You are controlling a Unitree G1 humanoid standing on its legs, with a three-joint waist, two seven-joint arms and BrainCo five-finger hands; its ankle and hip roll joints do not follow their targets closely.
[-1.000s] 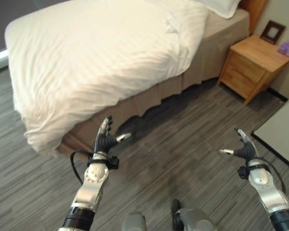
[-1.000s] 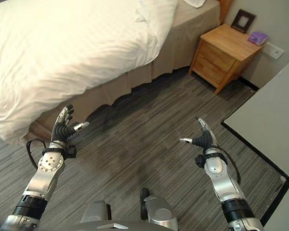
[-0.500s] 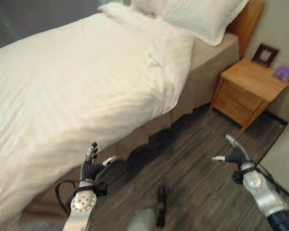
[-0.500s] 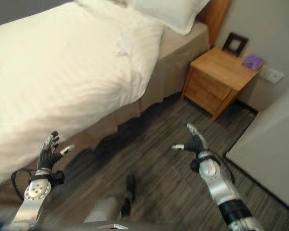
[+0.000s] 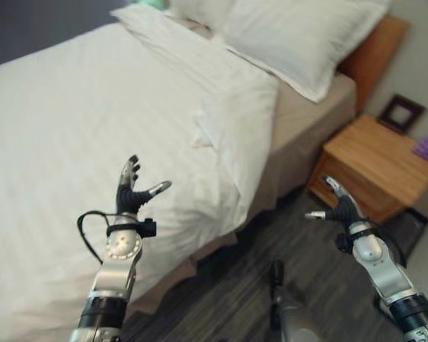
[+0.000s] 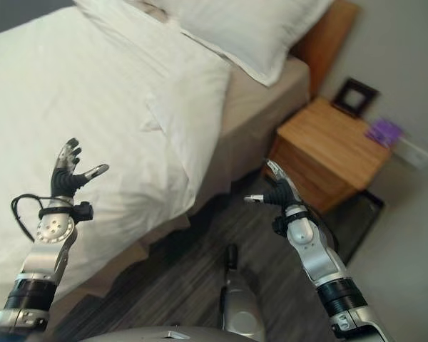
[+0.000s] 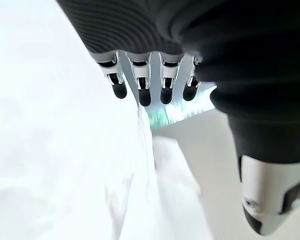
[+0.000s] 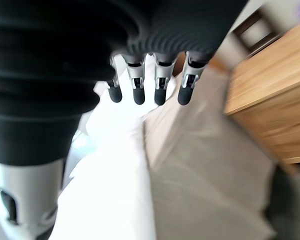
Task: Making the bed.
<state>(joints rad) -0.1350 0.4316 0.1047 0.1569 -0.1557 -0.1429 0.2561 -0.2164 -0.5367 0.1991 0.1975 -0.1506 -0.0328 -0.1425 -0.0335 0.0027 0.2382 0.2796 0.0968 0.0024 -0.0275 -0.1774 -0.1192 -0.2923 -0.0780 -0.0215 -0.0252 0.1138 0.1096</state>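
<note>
Duvet (image 5: 114,121) lies under my spread left hand (image 5: 130,194), its folded edge running ahead; my spread right hand (image 5: 339,209) hangs farther off.

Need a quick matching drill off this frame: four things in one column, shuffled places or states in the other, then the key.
Things:
1. pillow
2. picture frame
3. left hand
4. right hand

Places or states:
A. open, over the white duvet
B. at the head of the bed, against the wooden headboard
C. open, over the floor in front of the nightstand
D. standing at the back of the nightstand, by the wall

Pairs: 1-B, 2-D, 3-A, 4-C
</note>
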